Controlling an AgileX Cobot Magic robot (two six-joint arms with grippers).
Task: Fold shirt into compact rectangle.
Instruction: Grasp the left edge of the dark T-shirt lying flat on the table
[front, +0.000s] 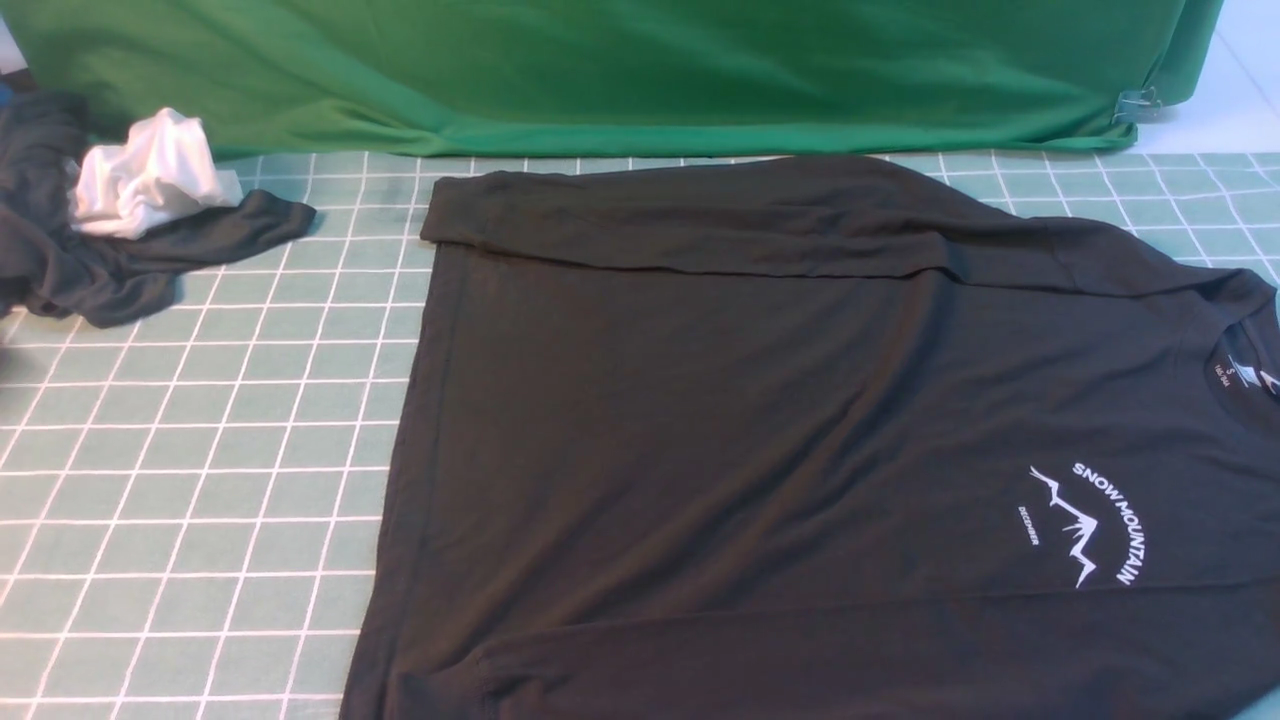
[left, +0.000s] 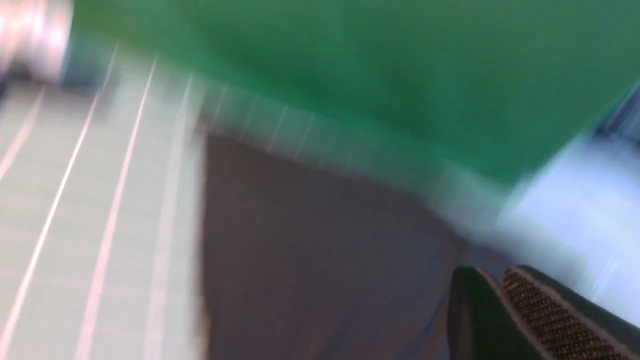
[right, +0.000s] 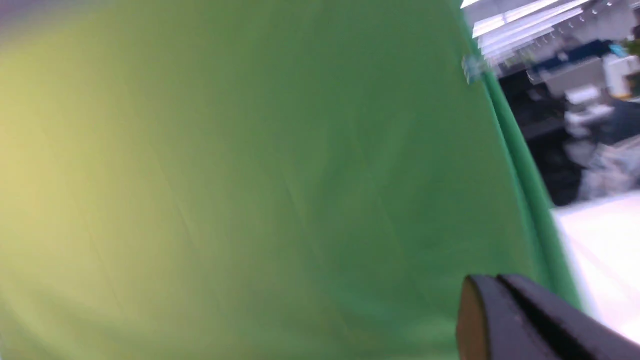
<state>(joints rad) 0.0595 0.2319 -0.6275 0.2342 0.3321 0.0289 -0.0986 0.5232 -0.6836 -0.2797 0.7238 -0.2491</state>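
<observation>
**Shirt lying flat, both sets of fingers empty**

The shirt (front: 800, 420) is lying spread on the gridded tabletop (front: 200, 450). Its long axis is running across the robot's front, with the hem toward the robot's left and the collar and printed chest toward its right. The far sleeve is lying folded over the body. Neither arm is showing in the front view. The left fingers (left: 475, 320) are pressed together, gripping nothing, and raised well above the table, with what is probably the hem corner off to the left in view, though that view is smeared. The right fingers (right: 480, 320) are likewise pressed together and empty, facing the green backdrop (right: 250, 175), off the cloth. The left arm is likely sitting nearer.
</observation>
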